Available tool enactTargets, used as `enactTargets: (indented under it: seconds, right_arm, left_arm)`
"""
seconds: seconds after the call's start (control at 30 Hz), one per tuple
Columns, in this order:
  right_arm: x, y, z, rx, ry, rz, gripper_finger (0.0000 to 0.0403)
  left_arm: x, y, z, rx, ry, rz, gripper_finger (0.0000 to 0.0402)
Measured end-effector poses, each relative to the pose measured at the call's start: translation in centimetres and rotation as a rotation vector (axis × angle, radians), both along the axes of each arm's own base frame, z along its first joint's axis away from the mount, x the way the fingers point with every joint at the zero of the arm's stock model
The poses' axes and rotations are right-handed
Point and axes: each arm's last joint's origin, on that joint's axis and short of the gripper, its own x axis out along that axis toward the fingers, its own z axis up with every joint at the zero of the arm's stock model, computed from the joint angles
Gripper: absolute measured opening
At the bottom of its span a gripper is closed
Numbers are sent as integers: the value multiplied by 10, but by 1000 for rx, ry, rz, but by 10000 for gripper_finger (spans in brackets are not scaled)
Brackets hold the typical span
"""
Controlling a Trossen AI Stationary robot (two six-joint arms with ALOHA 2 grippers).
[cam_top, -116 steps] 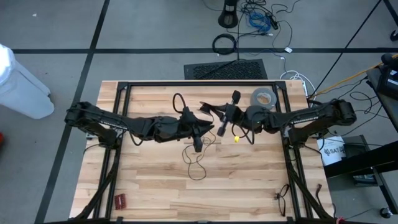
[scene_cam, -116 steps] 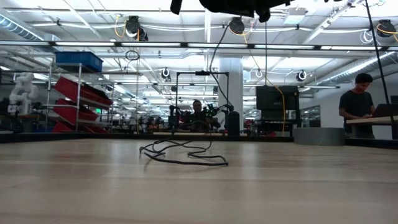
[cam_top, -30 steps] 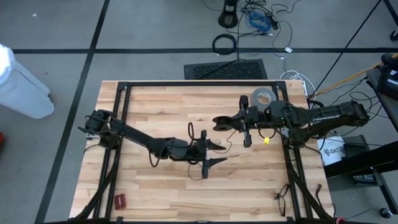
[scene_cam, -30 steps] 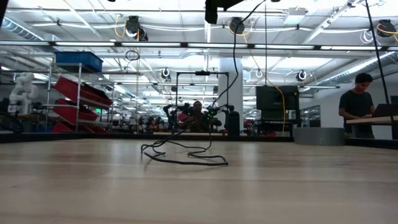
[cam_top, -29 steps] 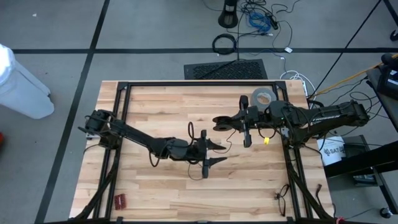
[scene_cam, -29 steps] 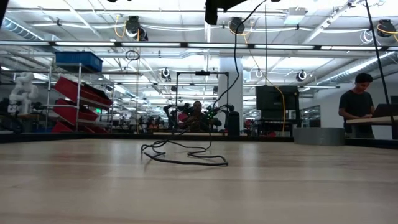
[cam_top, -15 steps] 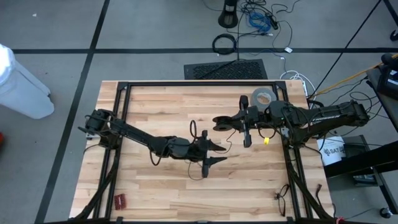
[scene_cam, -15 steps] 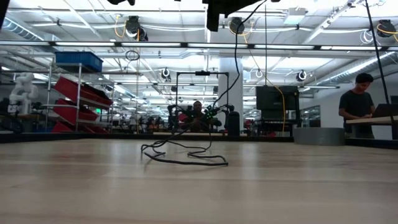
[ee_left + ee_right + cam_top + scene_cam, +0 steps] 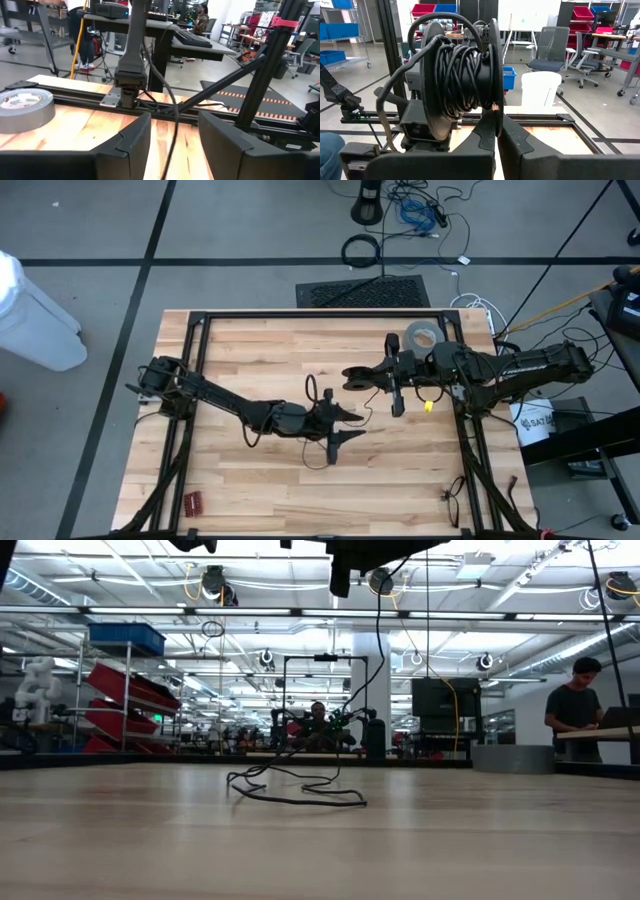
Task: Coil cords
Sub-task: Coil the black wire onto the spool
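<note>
the cord (image 9: pixel 300 785) lies as a loose tangle on the table (image 9: pixel 250 490) near its middle, and in the low view one strand of it rises straight up from the heap to the arms overhead. in the high view the left gripper (image 9: pixel 338 427) hangs over that tangle, pointing toward the right arm, with part of the wire showing as a thin loop just beside and below it. its wrist view shows the two fingers (image 9: pixel 125 145) apart, with a thin black strand running up through the gap between them and touching neither side as far as can be seen.

the right gripper (image 9: pixel 393 385) sits a little beyond, toward the tape roll (image 9: pixel 424 336); its fingers (image 9: pixel 487 135) are pressed together on the rim of a black spool (image 9: pixel 457 80) that already carries many turns of cord.

so the slack lies below and between the two grippers, running roughly upright from table to spool. the left arm is much the nearer to the loose part, and seems the one to guide it.
</note>
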Motion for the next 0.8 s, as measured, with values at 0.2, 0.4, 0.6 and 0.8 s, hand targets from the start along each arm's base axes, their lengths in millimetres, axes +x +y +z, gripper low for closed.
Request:
enactTargets:
  seconds: [0.2, 0.4, 0.6, 0.8]
  right_arm:
    - [0, 0, 0, 0, 0, 0, 0]
    - [0, 0, 0, 0, -3, 0, 0]
    - [0, 0, 0, 0, -3, 0, 0]
    - [-1, 0, 0, 3, -2, 0, 0]
  left_arm:
    - [0, 0, 0, -1, 0, 1, 129]
    - [1, 6, -3, -18, 32, 27, 101]
    - [1, 12, -7, 7, 86, 72, 23]
    - [-10, 16, 0, 34, 193, 95, 9]
